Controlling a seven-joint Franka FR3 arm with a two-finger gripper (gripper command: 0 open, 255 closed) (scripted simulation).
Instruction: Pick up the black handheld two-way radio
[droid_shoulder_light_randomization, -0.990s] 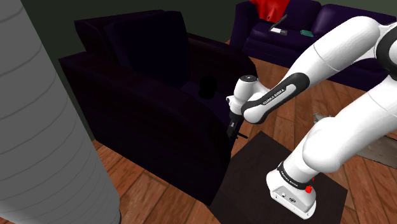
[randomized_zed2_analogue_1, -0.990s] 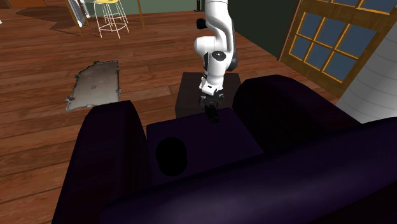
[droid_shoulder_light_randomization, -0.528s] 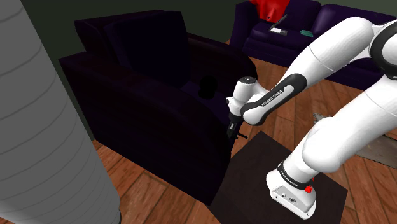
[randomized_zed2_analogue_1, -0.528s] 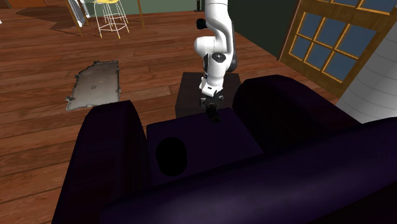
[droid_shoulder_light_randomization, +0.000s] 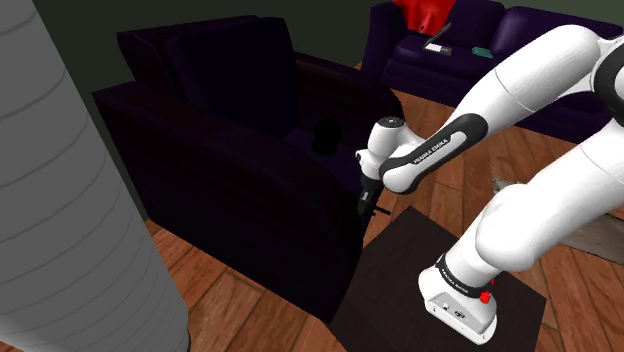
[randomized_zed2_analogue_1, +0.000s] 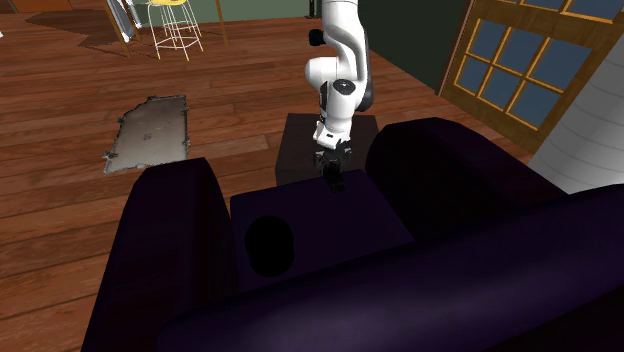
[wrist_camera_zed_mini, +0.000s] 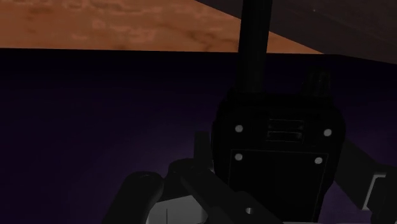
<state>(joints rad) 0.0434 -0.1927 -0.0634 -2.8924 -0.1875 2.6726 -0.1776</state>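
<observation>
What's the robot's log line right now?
gripper: shut on black handheld two-way radio | where: front edge of dark armchair seat

Two armrests (randomized_zed2_analogue_1: 170, 215) are hemming in the seat cushion (randomized_zed2_analogue_1: 350, 215) beside the gripper (randomized_zed2_analogue_1: 333, 174) clasping the radio (wrist_camera_zed_mini: 273, 146); room is lying open above.

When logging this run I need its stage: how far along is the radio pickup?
Done: the gripper is at the black radio, at the front edge of the armchair seat. In hand: the fingers flank the radio's body and appear to clasp it. Left: the lift. The dark seat sits close behind the radio, so nothing shows it clear of the cushion yet.
</observation>
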